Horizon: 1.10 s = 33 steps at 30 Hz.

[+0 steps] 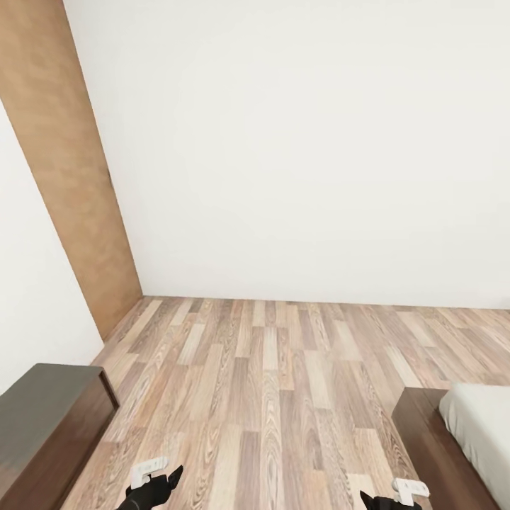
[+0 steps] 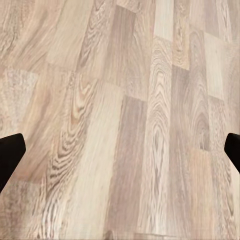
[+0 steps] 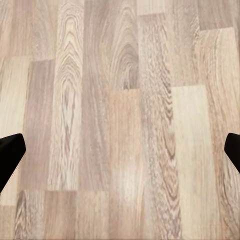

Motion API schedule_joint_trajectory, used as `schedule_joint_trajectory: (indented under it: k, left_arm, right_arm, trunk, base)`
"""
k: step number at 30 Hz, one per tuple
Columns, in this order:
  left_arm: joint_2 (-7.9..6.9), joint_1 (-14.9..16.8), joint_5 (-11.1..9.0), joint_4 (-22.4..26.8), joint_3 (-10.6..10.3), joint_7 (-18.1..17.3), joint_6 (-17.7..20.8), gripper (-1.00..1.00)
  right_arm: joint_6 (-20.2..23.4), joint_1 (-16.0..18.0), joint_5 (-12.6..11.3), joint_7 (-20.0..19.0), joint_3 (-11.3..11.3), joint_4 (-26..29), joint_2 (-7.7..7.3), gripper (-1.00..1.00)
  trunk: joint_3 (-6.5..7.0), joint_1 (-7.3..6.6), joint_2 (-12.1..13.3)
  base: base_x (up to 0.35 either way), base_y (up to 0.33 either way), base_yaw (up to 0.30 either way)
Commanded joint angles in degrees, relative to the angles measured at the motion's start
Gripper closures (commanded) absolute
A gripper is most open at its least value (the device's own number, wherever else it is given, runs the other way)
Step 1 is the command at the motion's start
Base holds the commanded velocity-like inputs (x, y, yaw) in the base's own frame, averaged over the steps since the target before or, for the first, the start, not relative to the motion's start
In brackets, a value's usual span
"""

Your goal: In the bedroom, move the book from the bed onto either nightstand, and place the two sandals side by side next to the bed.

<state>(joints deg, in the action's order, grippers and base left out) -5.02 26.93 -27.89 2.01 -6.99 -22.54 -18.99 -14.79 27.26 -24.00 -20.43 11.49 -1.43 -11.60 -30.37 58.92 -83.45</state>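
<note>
Bedroom transit, arms tucked low for travel. Left pincer and right pincer both spread wide, empty, aimed at plank floor. Bed corner just beyond right pincer; dark cabinet outboard of left. Book, sandals out of sight, presumably further along bed.

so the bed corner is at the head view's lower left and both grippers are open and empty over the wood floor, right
Not quite: the head view shows the bed at lower right; lower left is a dark brown cabinet. The rest holds: the left gripper and right gripper are open and empty over the wood floor.
</note>
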Motion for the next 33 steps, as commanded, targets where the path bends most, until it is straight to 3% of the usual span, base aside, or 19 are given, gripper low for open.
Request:
schedule_joint_trajectory:
  k: [1,33]
  left_arm:
    - [-0.04,0.05,-0.59,-0.08,-0.48,-0.23,-0.17,-1.00]
    - [0.01,0.05,-0.58,-0.08,-0.48,-0.23,-0.17,-1.00]
  right_arm:
    - [-0.24,0.07,-0.60,-0.32,0.46,-0.15,0.00,-1.00]
    - [-0.24,0.07,-0.60,-0.32,0.46,-0.12,0.00,-1.00]
  trunk:
    - [-0.06,0.03,-0.03]
    - [-0.06,0.03,-0.03]
  base:
    - [0.326,0.000,0.000]
    - [0.324,-0.041,0.000]
